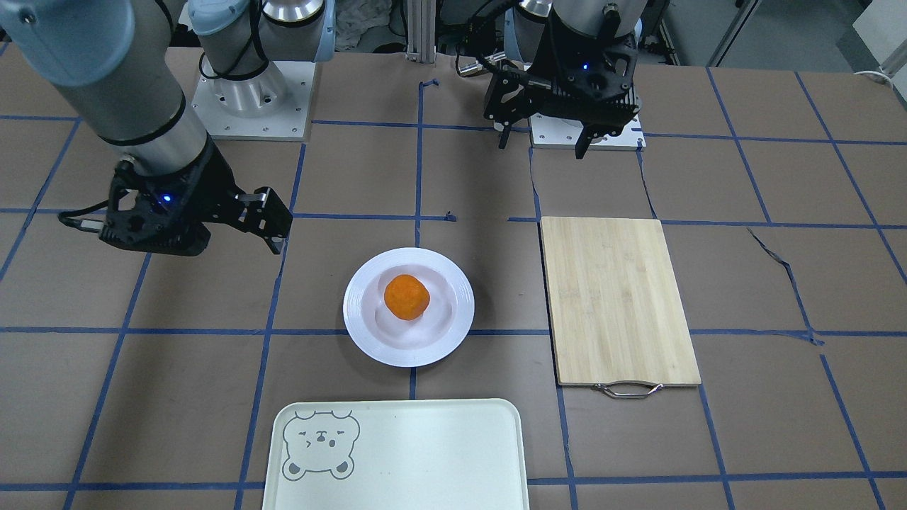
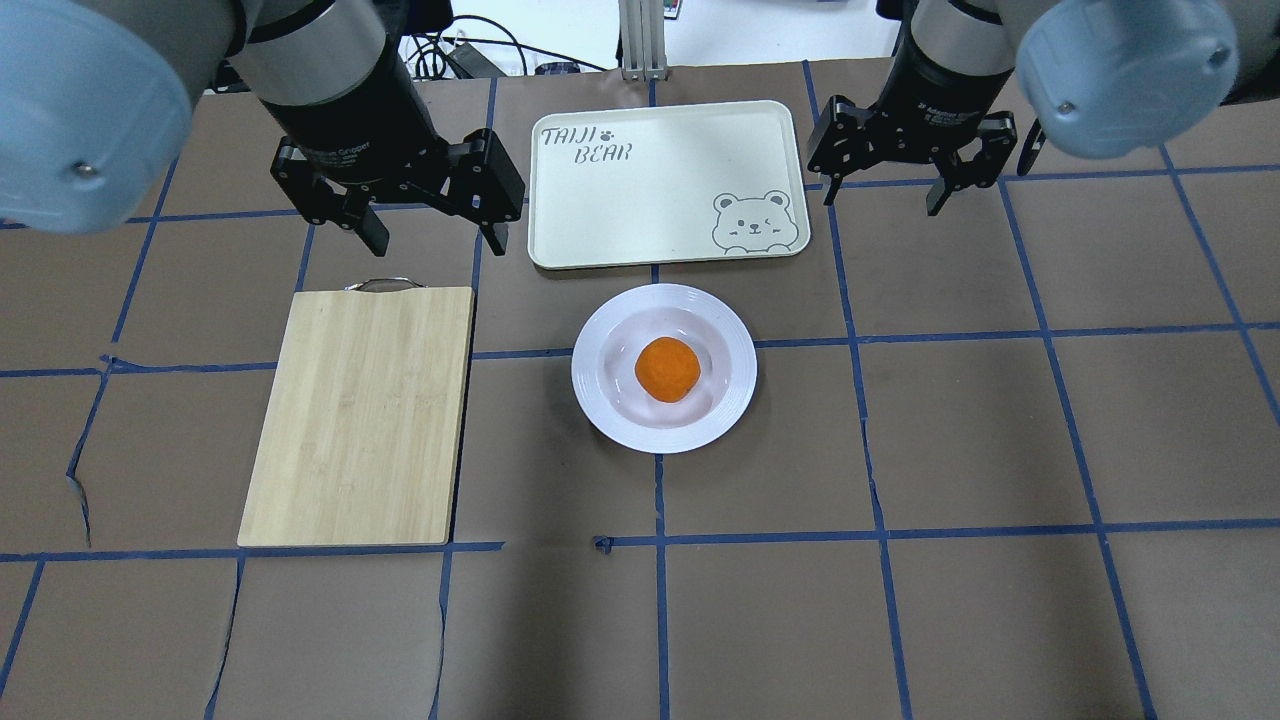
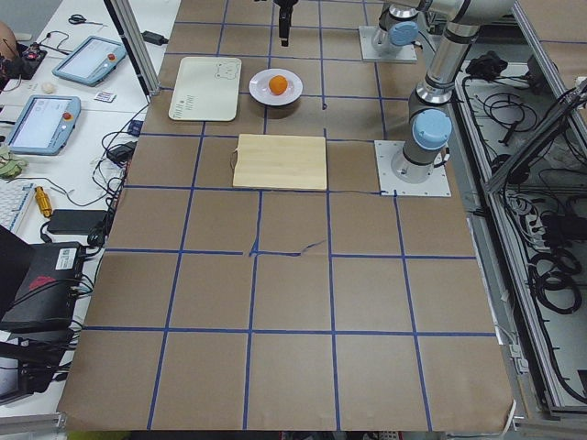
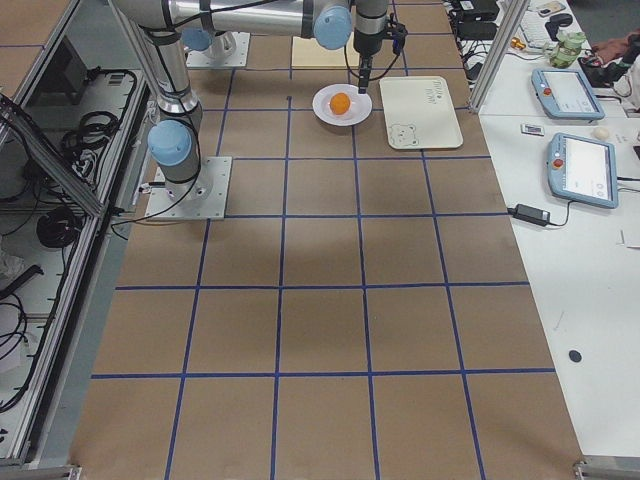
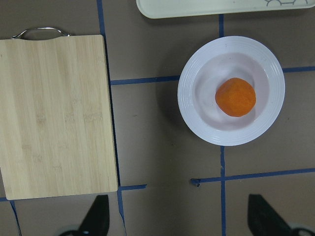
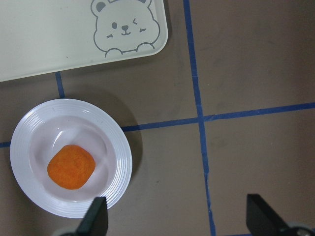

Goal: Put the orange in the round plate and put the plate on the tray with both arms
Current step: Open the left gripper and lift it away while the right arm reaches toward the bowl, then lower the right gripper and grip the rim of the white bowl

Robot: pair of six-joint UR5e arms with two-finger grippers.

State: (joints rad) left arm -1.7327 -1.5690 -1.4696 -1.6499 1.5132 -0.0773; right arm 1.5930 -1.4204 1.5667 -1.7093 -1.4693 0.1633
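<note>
The orange (image 2: 667, 369) (image 1: 407, 297) rests in the sunken centre of the round plate (image 2: 741, 375) (image 1: 461, 313) in the middle of the table. Beyond the plate, on the side away from the robot, lies the tray (image 2: 650, 190) (image 1: 425, 453) with nothing on it. My left gripper (image 2: 438, 245) (image 1: 541, 150) hangs open above the table, left of the tray and clear of the plate. Over on the tray's right, my right gripper (image 2: 880, 203) (image 1: 273, 241) is open too and holds nothing. Both wrist views look down on the orange (image 5: 235, 97) (image 6: 71, 166) in the plate (image 5: 189, 93) (image 6: 123, 167).
A bamboo cutting board (image 2: 360, 415) (image 1: 616, 301) with a metal handle lies flat on the robot's left of the plate. Brown paper with blue tape lines covers the table. The arm bases stand at the robot's edge.
</note>
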